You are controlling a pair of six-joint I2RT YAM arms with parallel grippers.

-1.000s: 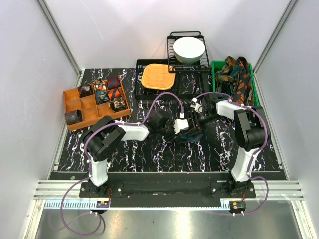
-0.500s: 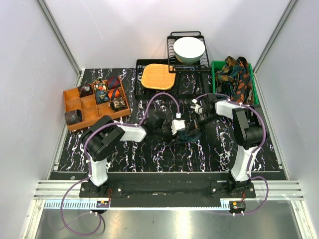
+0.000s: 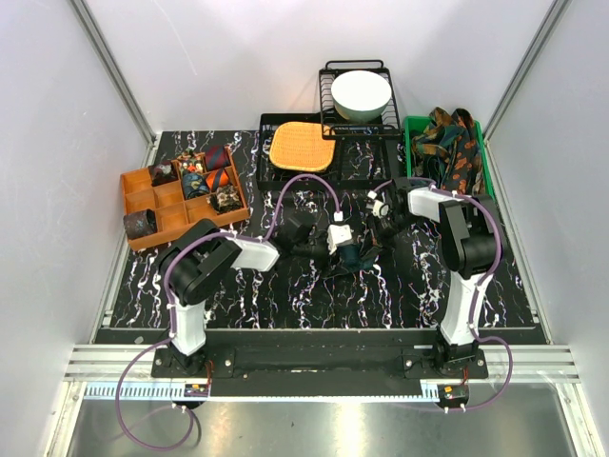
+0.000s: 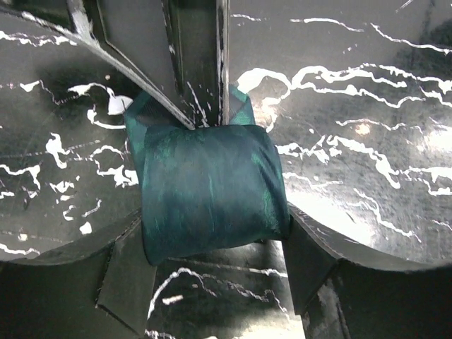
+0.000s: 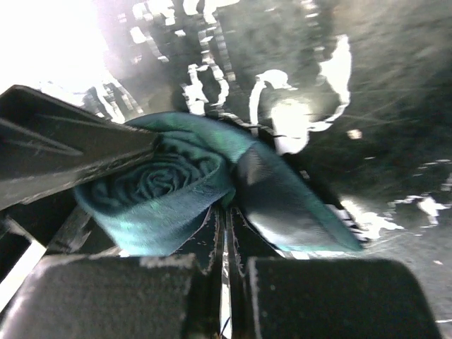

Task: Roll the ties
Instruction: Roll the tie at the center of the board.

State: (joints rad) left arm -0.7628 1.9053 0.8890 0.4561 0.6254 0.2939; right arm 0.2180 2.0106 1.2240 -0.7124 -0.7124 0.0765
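- The teal tie [image 3: 354,255] is sitting mid-table, nearly coiled, with a short tail lying loose.
- The left gripper [image 4: 215,275] is straddling the coil; I cannot tell if it is squeezing.
- The right gripper [image 5: 224,233] is closed, touching the coil's edge.
- Rolled ties [image 3: 200,176] are filling the organizer [image 3: 152,205], and loose ties [image 3: 455,143] are waiting in the bin [image 3: 411,124].

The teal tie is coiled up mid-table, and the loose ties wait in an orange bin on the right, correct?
Nearly. The bin on the right holding the loose ties is green, not orange, as the top external view shows. The teal tie is coiled mid-table.
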